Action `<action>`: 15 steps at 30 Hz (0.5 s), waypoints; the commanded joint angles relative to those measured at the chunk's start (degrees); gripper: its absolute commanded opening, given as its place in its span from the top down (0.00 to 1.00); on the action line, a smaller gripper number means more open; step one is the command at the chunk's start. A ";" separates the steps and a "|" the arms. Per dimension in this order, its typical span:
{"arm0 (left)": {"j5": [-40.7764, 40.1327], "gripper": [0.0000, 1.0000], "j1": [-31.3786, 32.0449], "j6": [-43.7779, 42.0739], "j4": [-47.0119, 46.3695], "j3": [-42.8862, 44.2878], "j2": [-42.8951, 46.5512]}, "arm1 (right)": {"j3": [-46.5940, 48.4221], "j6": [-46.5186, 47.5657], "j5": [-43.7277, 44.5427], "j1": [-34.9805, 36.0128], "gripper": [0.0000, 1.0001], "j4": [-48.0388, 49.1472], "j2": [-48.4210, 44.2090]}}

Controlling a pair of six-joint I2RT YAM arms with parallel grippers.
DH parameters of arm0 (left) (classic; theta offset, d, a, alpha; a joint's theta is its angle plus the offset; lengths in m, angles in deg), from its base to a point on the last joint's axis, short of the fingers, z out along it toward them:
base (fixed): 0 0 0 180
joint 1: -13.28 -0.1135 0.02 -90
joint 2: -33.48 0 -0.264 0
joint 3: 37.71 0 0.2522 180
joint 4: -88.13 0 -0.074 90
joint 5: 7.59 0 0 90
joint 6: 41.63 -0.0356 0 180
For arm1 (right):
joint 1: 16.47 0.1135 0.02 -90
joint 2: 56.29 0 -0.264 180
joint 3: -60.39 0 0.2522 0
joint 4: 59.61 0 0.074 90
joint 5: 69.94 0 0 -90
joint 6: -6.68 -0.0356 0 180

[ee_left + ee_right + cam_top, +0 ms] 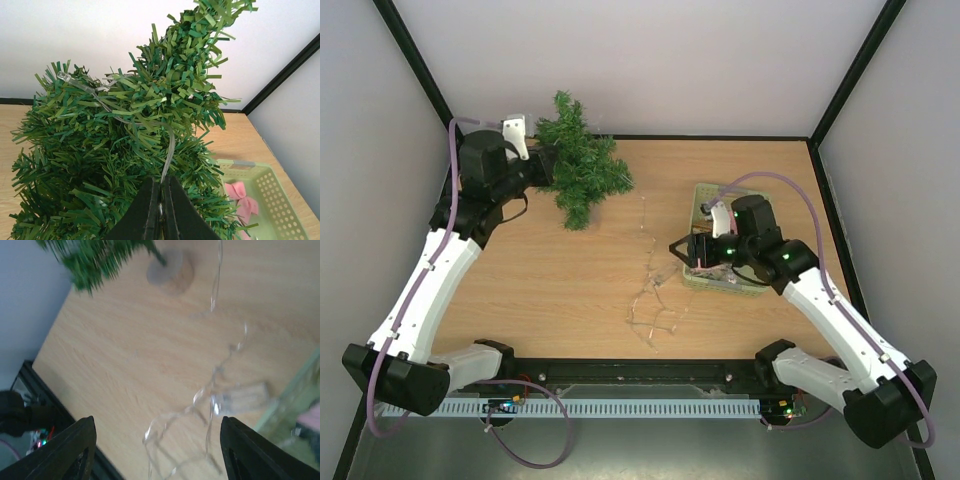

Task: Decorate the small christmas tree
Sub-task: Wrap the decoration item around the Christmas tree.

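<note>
Wooden counter [550, 290] with a basket [701, 191] and a light string [650, 292]
The pale green basket sits on the right with a pink bow [240, 197] inside. The clear light string lies tangled just left of it.

Left arm [430, 280] reaches to the far left, jaws pressed together. Right arm [840, 320] bends inward at mid right, jaws spread wide, pointing left.

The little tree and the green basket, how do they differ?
The tree is bushy and dark green; the basket is pale green plastic full of holes. The tree carries a clear light string across its branches; the basket holds a pink bow. The tree stands at the far left of the table, the basket at the right. Both are green.
</note>
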 commanded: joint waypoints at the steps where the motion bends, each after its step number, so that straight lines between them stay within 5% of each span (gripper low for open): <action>1: 0.12 0.98 -0.43 0.27 -2.20 -1.25 -0.03 | -1.97 1.26 4.36 -0.13 0.35 20.16 -0.98; 7: -0.25 0.98 -0.41 -0.12 -1.25 -0.53 0.02 | -2.75 -0.02 12.33 -0.13 0.52 43.09 10.17; 15: -0.66 0.98 -0.55 0.06 -1.31 1.04 0.21 | 4.14 -0.07 7.18 -0.13 0.55 51.71 30.05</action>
